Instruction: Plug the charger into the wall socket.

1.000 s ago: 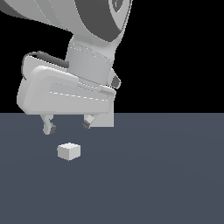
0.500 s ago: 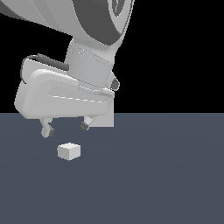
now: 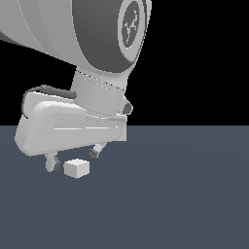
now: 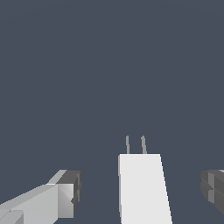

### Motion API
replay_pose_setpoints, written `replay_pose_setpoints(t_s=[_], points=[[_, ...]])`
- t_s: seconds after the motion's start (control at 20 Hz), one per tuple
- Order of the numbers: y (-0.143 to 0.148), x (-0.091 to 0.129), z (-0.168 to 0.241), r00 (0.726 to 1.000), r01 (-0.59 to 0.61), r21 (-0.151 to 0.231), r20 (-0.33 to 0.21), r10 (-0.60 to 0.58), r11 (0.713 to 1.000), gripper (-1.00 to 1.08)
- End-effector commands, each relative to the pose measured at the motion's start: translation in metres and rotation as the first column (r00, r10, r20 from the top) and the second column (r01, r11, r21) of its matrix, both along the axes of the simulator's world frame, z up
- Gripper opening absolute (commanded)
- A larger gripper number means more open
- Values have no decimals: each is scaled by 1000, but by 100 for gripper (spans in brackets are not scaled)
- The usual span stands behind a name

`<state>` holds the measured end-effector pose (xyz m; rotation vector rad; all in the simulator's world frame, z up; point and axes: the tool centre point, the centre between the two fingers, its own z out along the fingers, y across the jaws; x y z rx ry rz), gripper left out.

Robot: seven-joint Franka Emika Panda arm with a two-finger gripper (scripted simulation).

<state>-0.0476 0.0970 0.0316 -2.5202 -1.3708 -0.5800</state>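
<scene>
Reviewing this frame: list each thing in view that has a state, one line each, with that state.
charger: lying on the dark floor, ungrasped, between the open fingers; two thin prongs stick out from one end.
gripper: open, lowered around the charger, fingers apart from its sides.
wall socket: partly in view behind the gripper in the exterior picture.

Plain white charger [image 3: 76, 168], slate-blue floor [image 3: 185, 194]

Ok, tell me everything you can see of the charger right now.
The charger is a small plain white boxy block with a matte look, lying on the dark grey floor. In the wrist view two thin grey prongs stick out of one end. It lies between the open fingers, with a gap on each side; nothing grips it. The socket is partly in view behind the gripper.
</scene>
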Motion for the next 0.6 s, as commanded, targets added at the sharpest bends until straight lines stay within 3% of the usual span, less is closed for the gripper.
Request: replay_pose_setpoints(t_s=[0.0,0.3,0.35,0.55], points=[[0,0,-11,1000,-1,-1,0,1,1000,100],[0,0,-20,1000,-2,0,0,2,1000,100],[0,0,-20,1000,-2,0,0,2,1000,-100],[0,0,-20,1000,-2,0,0,2,1000,-100]])
